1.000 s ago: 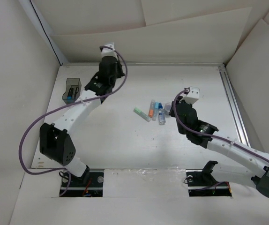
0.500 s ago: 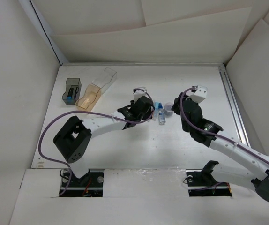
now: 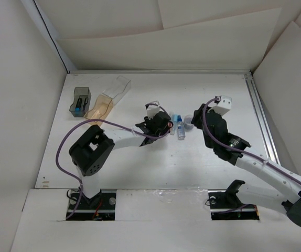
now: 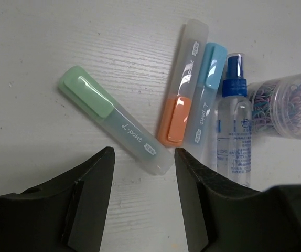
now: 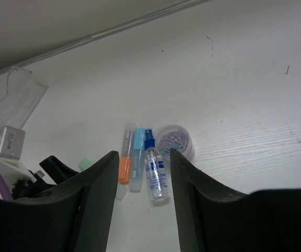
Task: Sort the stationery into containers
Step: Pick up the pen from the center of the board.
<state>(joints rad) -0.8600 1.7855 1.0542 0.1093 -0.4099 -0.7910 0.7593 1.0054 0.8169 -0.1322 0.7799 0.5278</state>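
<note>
The left gripper [image 4: 142,160] hangs at the middle of the top view, jaws apart and empty, over the lower end of the green marker [image 4: 114,119]. To its right on the table [image 3: 140,168] lie the orange-capped marker [image 4: 183,84], blue-capped marker [image 4: 205,94], spray bottle [image 4: 233,131] and paper-clip tub [image 4: 284,105]. The right gripper [image 5: 143,157], also apart and empty, hovers right of them. 3 bins sit upper left: grey bin [image 3: 80,101], amber bin [image 3: 99,108], clear bin [image 3: 115,88].

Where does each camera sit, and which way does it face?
Top external: above and behind, looking down on the table; left arm, right arm show.
Left wrist: above the left gripper, facing the green marker; fingers show.
Right wrist: above the right gripper, facing across the table; fingers show.
Both wrists share the blue-capped bottle.
</note>
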